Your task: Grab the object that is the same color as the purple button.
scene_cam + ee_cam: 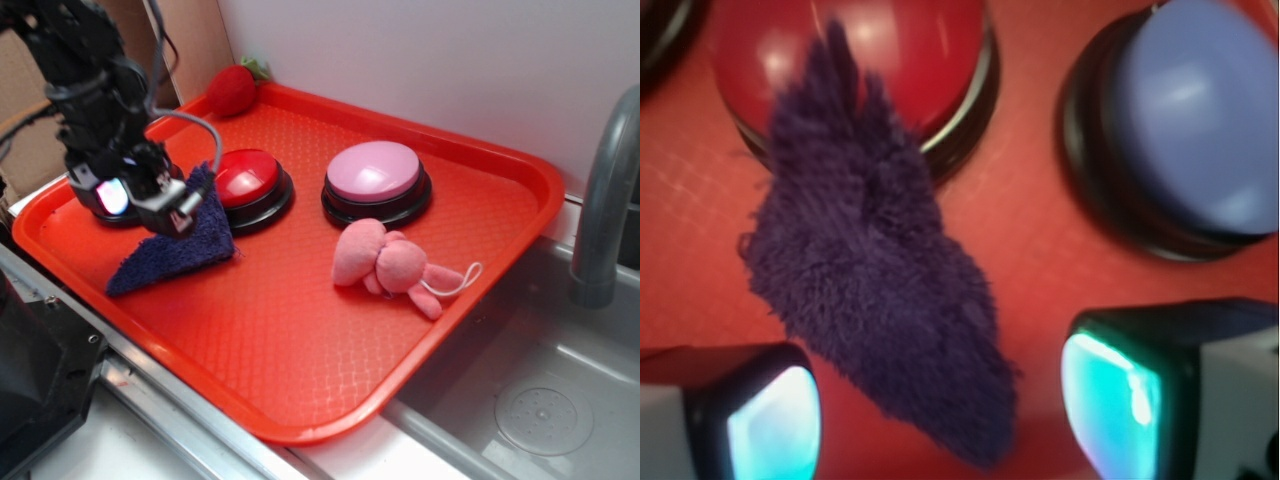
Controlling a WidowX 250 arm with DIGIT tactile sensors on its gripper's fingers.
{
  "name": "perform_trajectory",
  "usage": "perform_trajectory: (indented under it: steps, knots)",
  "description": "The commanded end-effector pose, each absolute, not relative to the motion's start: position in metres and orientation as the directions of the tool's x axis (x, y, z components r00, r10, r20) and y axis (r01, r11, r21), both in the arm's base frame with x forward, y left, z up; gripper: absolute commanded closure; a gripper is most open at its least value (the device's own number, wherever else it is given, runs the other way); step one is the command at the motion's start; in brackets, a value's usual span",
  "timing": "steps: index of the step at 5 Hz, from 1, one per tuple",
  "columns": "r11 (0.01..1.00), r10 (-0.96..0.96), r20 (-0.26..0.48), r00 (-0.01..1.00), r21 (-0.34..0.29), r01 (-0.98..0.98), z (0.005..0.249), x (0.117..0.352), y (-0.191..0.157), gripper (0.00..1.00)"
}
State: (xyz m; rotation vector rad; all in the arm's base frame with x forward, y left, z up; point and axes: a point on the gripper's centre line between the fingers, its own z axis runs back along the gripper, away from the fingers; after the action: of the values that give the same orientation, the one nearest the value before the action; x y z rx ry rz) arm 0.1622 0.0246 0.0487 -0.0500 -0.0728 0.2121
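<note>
The object, a dark purple fuzzy triangular cloth (pixel 175 250), lies flat on the red tray (pixel 300 350) at the left. One corner rests against the red-topped button (pixel 247 178). My gripper (pixel 165 205) hangs just above the cloth's upper end and is open. In the wrist view the cloth (pixel 880 290) runs down between the two glowing fingertips, its narrow tip in the gap of the gripper (pixel 940 410), touching neither pad. The purple button (pixel 1200 120) sits to the right with a pale lavender-blue dome and black base. In the exterior view the arm mostly hides the purple button (pixel 112 197).
A pink-topped button (pixel 375 172) stands right of the red one, with a pink plush toy (pixel 395 265) in front of it. A red strawberry (pixel 232 90) lies at the tray's far corner. A metal sink (pixel 540 400) and grey faucet (pixel 605 200) are to the right.
</note>
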Motion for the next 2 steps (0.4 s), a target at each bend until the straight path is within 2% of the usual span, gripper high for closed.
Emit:
perform_trajectory:
  steps: [1,2]
  knots:
    - [0.980,0.165,0.059,0.984,-0.118,-0.158,0.0242,0.1682,0.0189,0.00]
    - [0.981,0.154,0.052,0.987,-0.130,-0.146,0.0191,0.1685,0.0144,0.00]
